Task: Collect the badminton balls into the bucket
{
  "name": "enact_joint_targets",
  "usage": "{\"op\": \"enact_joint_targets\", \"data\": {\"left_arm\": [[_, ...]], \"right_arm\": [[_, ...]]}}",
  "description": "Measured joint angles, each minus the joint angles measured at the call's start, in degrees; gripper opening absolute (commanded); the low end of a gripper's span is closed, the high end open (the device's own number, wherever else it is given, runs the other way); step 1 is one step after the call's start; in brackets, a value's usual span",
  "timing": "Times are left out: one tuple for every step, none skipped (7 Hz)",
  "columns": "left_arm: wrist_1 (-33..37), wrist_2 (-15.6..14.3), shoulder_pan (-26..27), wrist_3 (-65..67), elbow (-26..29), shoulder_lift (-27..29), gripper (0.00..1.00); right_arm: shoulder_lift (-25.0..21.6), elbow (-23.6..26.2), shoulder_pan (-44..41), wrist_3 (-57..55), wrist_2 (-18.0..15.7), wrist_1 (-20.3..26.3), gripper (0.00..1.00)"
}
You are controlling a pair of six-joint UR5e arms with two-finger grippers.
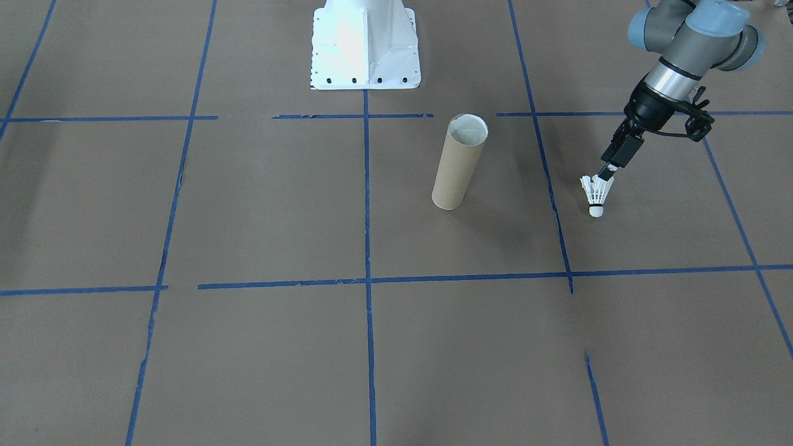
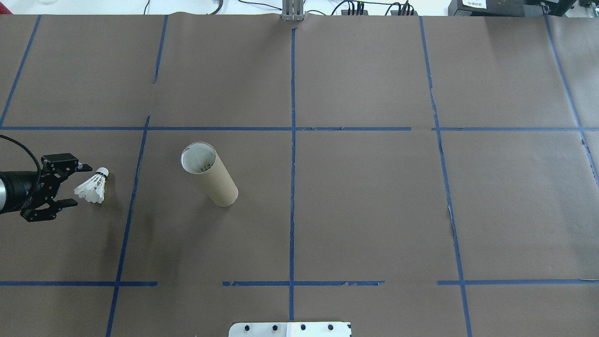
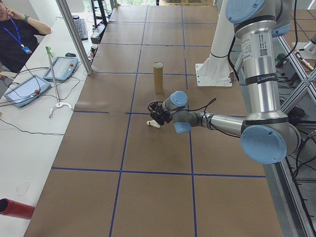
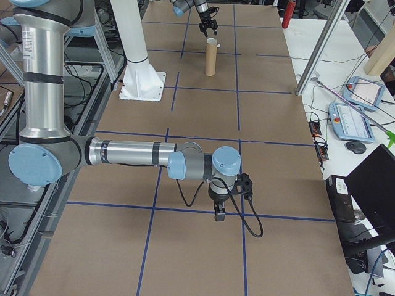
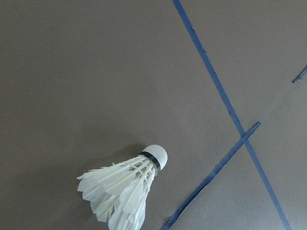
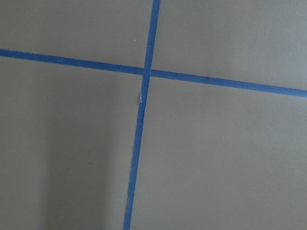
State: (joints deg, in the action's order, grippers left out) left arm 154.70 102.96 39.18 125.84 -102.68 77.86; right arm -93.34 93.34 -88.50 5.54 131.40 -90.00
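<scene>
Now, reading the overhead view from its left edge, we find the left gripper [image 2: 70, 185] open just short of the shuttlecock's feather skirt, cork tip pointing away toward about one o'clock; in the front-facing view the shuttlecock lies on the brown paper, below the fingertips. To the shuttlecock's three o'clock, well apart, stands the bucket [image 2: 209, 174], upright with its open white mouth up; something pale may already sit inside, but the view is too small to say. We judge the shuttlecock very light and fragile: the feathers bend and crush easily, so a gentle hold on the skirt's rim or on the firm cork suits it, and it should drop cork-first into the narrow mouth. Further right the table [image 2: 374, 210] shows only blue tape lines. The right gripper [image 4: 218, 213] appears only in the right side view, low over the paper, and we cannot tell whether it is spread or closed. No brand or writing is readable on the shuttlecock or bucket.
</scene>
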Motion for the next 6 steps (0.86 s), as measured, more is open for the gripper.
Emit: {"op": "enact_joint_targets", "data": {"left_arm": [[-0.01,-0.39,-0.38,0.41,0.45,0.11,0.72],[-0.01,-1.13,-0.53,1.41,0.93,0.31,0.55],[-0.01,-1.73,-0.56,2.89,1.57,0.62,0.45],[-0.01,-2.01,-0.58,3.87,1.95,0.86,0.39],[-0.01,-2.1,-0.59,4.48,2.13,0.99,0.32],[-0.01,-2.14,-0.59,4.73,2.16,1.03,0.22]], "right_arm": [[0.0,0.0,0.0,0.0,0.0,0.0,1.0],[0.0,0.0,0.0,0.0,0.0,0.0,1.0],[0.0,0.0,0.0,0.0,0.0,0.0,1.0],[0.0,0.0,0.0,0.0,0.0,0.0,1.0],[0.0,0.0,0.0,0.0,0.0,0.0,1.0],[0.0,0.0,0.0,0.0,0.0,0.0,1.0]]}}
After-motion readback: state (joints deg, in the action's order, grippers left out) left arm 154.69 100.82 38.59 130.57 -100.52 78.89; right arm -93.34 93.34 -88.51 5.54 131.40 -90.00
